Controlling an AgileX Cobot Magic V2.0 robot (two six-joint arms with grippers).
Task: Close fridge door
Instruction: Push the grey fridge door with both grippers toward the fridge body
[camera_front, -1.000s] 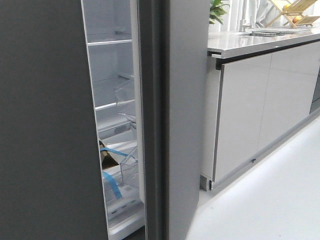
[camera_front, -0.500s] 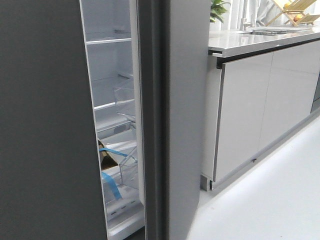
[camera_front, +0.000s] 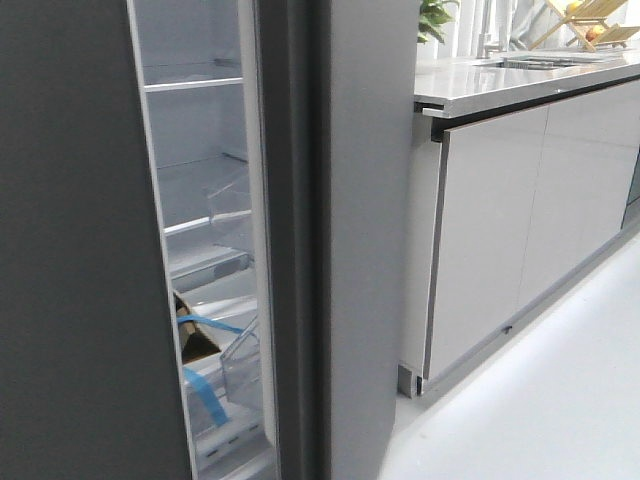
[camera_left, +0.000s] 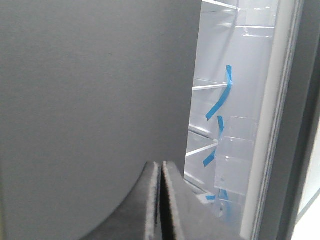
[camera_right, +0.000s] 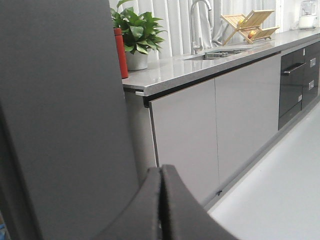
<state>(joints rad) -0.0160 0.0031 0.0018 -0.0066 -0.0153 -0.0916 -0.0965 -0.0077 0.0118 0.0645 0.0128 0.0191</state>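
Observation:
The fridge door (camera_front: 370, 230) is a tall mid-grey slab standing ajar, with its grooved side edge (camera_front: 290, 250) and white gasket strip (camera_front: 252, 250) facing me. The lit fridge interior (camera_front: 200, 200) shows through the gap, with shelves, clear bins and blue tape. Neither gripper shows in the front view. My left gripper (camera_left: 160, 167) is shut and empty, close to a dark charcoal panel (camera_left: 90, 90), with the interior (camera_left: 230, 100) beside it. My right gripper (camera_right: 161, 171) is shut and empty, close to the door's outer face (camera_right: 65, 100).
The charcoal flat panel (camera_front: 70, 240) fills the left. Glossy pale-grey cabinets (camera_front: 500, 230) under a steel counter (camera_front: 520, 80) stand right of the door, with a plant (camera_right: 135, 35), a red bottle (camera_right: 120, 52), a faucet and a wooden rack (camera_right: 250, 22). A pale floor (camera_front: 540, 390) lies lower right.
In the front view the charcoal panel's edge, the interior and the door's grooved edge have shifted left. The cabinets have hardly moved.

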